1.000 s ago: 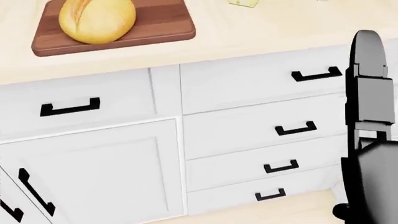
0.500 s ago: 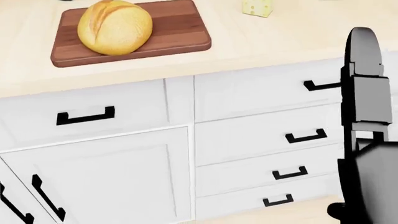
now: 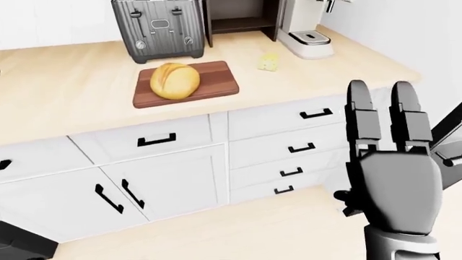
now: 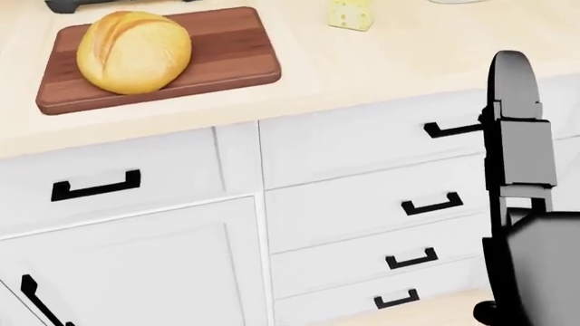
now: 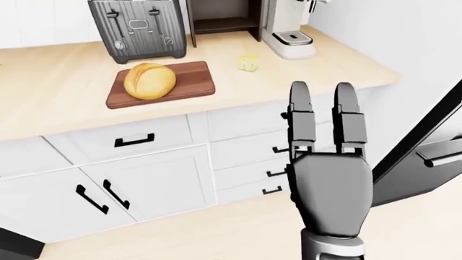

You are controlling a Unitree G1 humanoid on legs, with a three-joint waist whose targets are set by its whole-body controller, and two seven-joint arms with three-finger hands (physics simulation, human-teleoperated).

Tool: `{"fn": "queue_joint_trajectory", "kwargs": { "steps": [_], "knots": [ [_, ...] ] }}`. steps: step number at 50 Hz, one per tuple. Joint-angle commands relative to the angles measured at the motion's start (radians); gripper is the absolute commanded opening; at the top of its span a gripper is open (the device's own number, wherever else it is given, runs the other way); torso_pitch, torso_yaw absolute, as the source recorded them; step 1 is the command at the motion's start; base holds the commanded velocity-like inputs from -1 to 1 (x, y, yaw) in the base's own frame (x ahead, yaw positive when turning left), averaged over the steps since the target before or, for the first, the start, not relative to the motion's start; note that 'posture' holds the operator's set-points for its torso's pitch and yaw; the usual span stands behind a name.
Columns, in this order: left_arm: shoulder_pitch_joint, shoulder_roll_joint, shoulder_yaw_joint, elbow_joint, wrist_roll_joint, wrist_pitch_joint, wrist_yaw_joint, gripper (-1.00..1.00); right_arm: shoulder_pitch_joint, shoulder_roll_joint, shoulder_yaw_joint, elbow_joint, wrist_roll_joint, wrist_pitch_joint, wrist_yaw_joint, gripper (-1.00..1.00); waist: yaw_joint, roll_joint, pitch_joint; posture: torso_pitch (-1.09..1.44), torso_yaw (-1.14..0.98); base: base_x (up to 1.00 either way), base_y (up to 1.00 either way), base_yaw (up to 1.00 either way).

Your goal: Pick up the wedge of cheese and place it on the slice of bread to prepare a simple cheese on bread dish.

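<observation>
Since half a second ago the whole head view has slid: the cutting board (image 4: 209,58) and the bread (image 4: 133,51) now sit further left and lower, and the cheese wedge (image 4: 351,13) shows more fully at the top edge, so the camera has moved, not the things. On the pale counter (image 3: 65,92) the round bread rests on the left half of the board. The cheese lies on bare counter to the right of the board, apart from it, near the white coffee machine (image 3: 306,32). A toaster (image 3: 158,30) stands just beyond the board. The right hand (image 5: 329,173) is raised, fingers (image 5: 301,122) straight and spread, empty, low over the white drawers (image 3: 288,149) and well short of the cheese. I cannot tell the left hand's state; it is out of view.
</observation>
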Motion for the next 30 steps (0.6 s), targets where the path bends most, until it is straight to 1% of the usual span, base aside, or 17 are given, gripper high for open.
{"fn": "queue_joint_trajectory", "kwargs": {
  "steps": [1, 2, 3, 8, 10, 11, 12, 13, 14, 17, 21, 23, 24, 25, 26, 28, 30],
  "knots": [
    [-0.001, 0.011, 0.006, -0.021, 0.002, -0.002, -0.001, 1.00, -0.008, 0.004, 0.003, -0.024, -0.005, -0.003, -0.010, 1.00, -0.002, -0.007, -0.012, 0.00, 0.00, 0.00, 0.00, 0.14],
    [-0.002, 0.012, 0.006, -0.021, 0.003, -0.001, -0.001, 1.00, -0.007, 0.003, 0.004, -0.021, -0.007, -0.006, -0.013, 1.00, 0.001, -0.011, -0.008, 0.00, 0.00, 0.00, 0.00, 0.15],
    [-0.002, 0.012, 0.006, -0.021, 0.003, -0.001, -0.001, 1.00, -0.007, 0.003, 0.006, -0.016, -0.006, -0.007, -0.011, 1.00, -0.002, -0.007, -0.007, 0.00, 0.00, 0.00, 0.00, 0.16],
    [-0.005, 0.010, 0.006, -0.021, 0.006, 0.002, -0.005, 1.00, -0.006, 0.002, 0.008, -0.011, -0.009, -0.010, -0.012, 1.00, 0.005, 0.037, 0.009, 0.00, 0.00, 0.00, 0.00, 0.28],
    [-0.008, 0.007, 0.005, -0.020, 0.008, 0.003, -0.007, 1.00, -0.006, 0.001, 0.009, -0.007, -0.005, -0.010, -0.010, 1.00, 0.005, 0.068, 0.009, 0.00, 0.00, 0.00, 0.00, 0.53],
    [-0.007, 0.008, 0.007, -0.021, 0.005, 0.002, -0.006, 1.00, -0.007, 0.001, 0.009, -0.009, -0.006, -0.010, -0.009, 1.00, 0.003, 0.091, 0.001, 0.00, 0.00, 0.00, 0.00, 0.53],
    [-0.008, 0.008, 0.006, -0.021, 0.006, 0.004, -0.006, 1.00, -0.008, 0.002, 0.010, -0.010, -0.005, -0.009, -0.006, 1.00, 0.006, 0.132, -0.017, 0.00, 0.00, 0.00, 0.00, 0.53],
    [-0.008, 0.008, 0.006, -0.021, 0.006, 0.004, -0.007, 1.00, -0.007, 0.001, 0.010, -0.009, -0.003, -0.010, -0.007, 1.00, 0.021, 0.094, -0.002, 0.00, 0.00, 0.00, 0.00, 0.54],
    [-0.009, 0.008, 0.006, -0.021, 0.007, 0.004, -0.008, 1.00, -0.006, 0.001, 0.009, -0.007, -0.002, -0.010, -0.009, 1.00, 0.020, 0.099, 0.000, 0.00, 0.00, 0.00, 0.00, 0.52],
    [-0.007, 0.007, 0.006, -0.021, 0.006, 0.003, -0.008, 1.00, -0.005, 0.000, 0.009, -0.007, -0.001, -0.011, -0.009, 1.00, 0.024, 0.070, -0.005, 0.00, 0.00, 0.00, 0.00, 0.39],
    [-0.008, 0.008, 0.007, -0.021, 0.005, 0.004, -0.007, 1.00, -0.007, 0.001, 0.010, -0.004, 0.000, -0.011, -0.008, 1.00, 0.013, 0.031, 0.006, 0.00, 0.00, 0.00, 0.00, 0.35],
    [-0.008, 0.007, 0.006, -0.020, 0.005, 0.003, -0.008, 1.00, -0.005, 0.001, 0.012, -0.009, 0.007, -0.012, -0.007, 1.00, 0.007, -0.005, 0.000, 0.00, 0.00, 0.00, 0.00, 0.33],
    [-0.007, 0.006, 0.006, -0.020, 0.005, 0.001, -0.009, 1.00, -0.003, 0.000, 0.012, -0.008, 0.009, -0.014, -0.010, 1.00, 0.002, -0.037, -0.001, 0.00, 0.00, 0.00, 0.00, 0.00],
    [-0.007, 0.005, 0.006, -0.019, 0.005, 0.000, -0.010, 1.00, -0.004, 0.000, 0.012, -0.008, 0.012, -0.014, -0.009, 1.00, 0.005, -0.018, -0.003, 0.00, 0.00, 0.00, 0.00, 0.00],
    [-0.007, 0.005, 0.005, -0.019, 0.006, 0.000, -0.011, 1.00, -0.005, 0.002, 0.012, -0.010, 0.027, -0.011, -0.009, 1.00, 0.003, -0.011, 0.003, 0.00, 0.00, 0.00, 0.00, 0.00],
    [-0.006, 0.004, 0.005, -0.017, 0.005, -0.002, -0.012, 1.00, -0.012, 0.004, 0.006, -0.004, 0.022, -0.003, -0.011, 1.00, 0.004, 0.004, -0.005, 0.00, 0.00, 0.00, 0.00, 0.00],
    [-0.006, 0.004, 0.005, -0.017, 0.006, -0.003, -0.012, 1.00, -0.017, 0.009, 0.004, -0.004, 0.016, 0.010, -0.003, 1.00, -0.001, 0.024, -0.021, 0.00, 0.00, 0.00, 0.00, 0.00]
  ]
}}
